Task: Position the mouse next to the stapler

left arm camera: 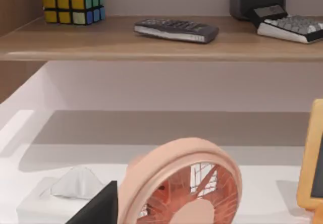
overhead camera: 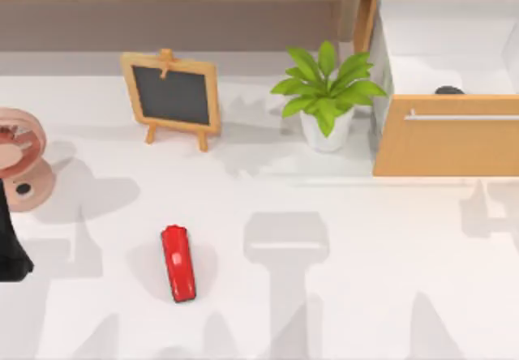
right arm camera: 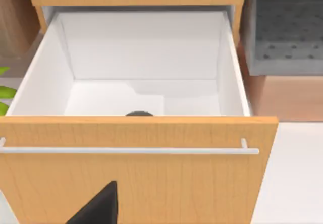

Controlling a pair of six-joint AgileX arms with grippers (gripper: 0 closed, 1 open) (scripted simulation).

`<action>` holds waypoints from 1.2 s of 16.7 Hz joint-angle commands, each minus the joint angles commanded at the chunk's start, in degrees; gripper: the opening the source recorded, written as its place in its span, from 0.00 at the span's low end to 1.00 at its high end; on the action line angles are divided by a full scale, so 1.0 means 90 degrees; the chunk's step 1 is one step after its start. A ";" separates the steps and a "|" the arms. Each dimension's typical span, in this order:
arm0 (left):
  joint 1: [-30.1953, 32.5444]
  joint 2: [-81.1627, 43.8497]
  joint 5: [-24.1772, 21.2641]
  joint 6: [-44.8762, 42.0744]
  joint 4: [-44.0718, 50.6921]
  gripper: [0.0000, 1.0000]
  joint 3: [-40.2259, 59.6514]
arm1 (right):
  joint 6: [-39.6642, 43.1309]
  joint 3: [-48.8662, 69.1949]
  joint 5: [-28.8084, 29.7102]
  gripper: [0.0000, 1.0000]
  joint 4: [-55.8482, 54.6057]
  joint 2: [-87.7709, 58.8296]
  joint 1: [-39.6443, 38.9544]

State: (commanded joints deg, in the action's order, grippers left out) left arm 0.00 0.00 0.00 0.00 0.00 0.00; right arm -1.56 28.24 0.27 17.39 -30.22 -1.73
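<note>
The mouse lies inside the open drawer at the counter's right rear, tucked just behind the drawer's wooden front so that a dark sliver peeks over the edge. From the right wrist view the same dark hump sits on the drawer's white floor, right against the inside of the front panel, a little right of the middle of the handle bar.

The right gripper is out in front of the drawer, on the counter side of the panel, apart from the mouse with the wooden front between them; just a black corner of it is visible, and I cannot tell how its fingers stand.

The stapler lies flat on the counter left of centre, well apart from the drawer, its length running roughly front to back.

The left arm is parked at the counter's left edge beside a pink fan. Its gripper shows as a black wedge near the fan, and its fingers I cannot make out either.

A chalkboard and a potted plant stand toward the back.
</note>
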 joint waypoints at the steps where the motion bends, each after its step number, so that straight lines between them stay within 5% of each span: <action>1: 0.0000 0.0000 0.0000 0.0000 0.0000 1.00 0.0000 | -0.0027 0.0531 0.0002 1.00 0.0292 -0.0604 -0.0030; 13: 0.0000 0.0000 0.0000 0.0000 0.0000 1.00 0.0000 | -0.0313 0.7324 0.0012 1.00 0.3782 -0.8623 -0.0497; 20: 0.0000 0.0000 0.0000 0.0000 0.0000 1.00 0.0000 | -0.0440 0.9992 0.0039 1.00 0.5331 -1.1604 -0.0668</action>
State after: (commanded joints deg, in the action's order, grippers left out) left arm 0.00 0.00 0.00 0.00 0.00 0.00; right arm -5.52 118.17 0.62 65.36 -134.66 -7.74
